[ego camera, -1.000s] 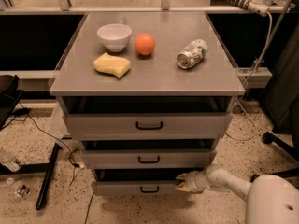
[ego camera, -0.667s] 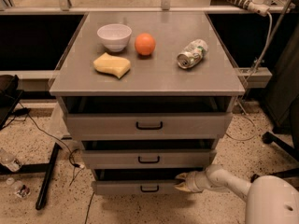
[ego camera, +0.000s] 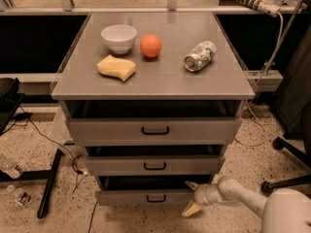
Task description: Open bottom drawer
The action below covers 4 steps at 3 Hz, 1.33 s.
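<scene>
The bottom drawer is the narrowest grey front, low on the cabinet, with a small black loop handle at its centre. It stands slightly out, with a dark gap above it. My gripper comes in from the lower right on a white arm and sits at the right end of that drawer front, to the right of the handle. Its fingers are spread, one fingertip above the front's edge and one below. The gripper holds nothing.
The mid-sized drawer and the widest drawer sit above, both slightly out. On the cabinet top are a white bowl, an orange, a yellow sponge and a crushed can. A black stand and cables lie on the floor at left, and a chair base stands at right.
</scene>
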{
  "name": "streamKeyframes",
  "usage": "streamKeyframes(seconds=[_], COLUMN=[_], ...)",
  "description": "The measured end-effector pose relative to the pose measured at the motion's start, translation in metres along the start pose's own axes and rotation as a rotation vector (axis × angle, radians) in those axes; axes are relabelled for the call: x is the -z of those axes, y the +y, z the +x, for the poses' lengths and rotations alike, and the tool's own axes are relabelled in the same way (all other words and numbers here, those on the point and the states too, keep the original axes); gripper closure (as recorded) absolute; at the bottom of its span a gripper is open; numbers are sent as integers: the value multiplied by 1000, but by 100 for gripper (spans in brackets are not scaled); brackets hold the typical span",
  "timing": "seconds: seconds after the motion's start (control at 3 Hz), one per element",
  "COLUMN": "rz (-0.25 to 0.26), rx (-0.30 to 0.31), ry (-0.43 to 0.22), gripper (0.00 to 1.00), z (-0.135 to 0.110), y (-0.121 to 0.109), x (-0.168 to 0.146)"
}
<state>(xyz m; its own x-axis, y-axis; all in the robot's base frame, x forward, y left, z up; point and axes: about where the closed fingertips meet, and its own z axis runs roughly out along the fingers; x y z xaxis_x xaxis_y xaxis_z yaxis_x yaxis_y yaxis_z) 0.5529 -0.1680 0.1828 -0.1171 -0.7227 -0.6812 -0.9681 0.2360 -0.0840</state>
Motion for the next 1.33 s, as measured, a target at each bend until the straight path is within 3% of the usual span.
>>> streamKeyframes(seconds=[0.33,0.67,1.0,1.33], rz=[-13,-22,-24,-13], rx=[-12,-19,-35,-45], ry=[-19,-52,-68,-74], gripper=[38,62,85,81], z=[5,10,15,17], y=[29,89,134,161], x=[15,50,72,87])
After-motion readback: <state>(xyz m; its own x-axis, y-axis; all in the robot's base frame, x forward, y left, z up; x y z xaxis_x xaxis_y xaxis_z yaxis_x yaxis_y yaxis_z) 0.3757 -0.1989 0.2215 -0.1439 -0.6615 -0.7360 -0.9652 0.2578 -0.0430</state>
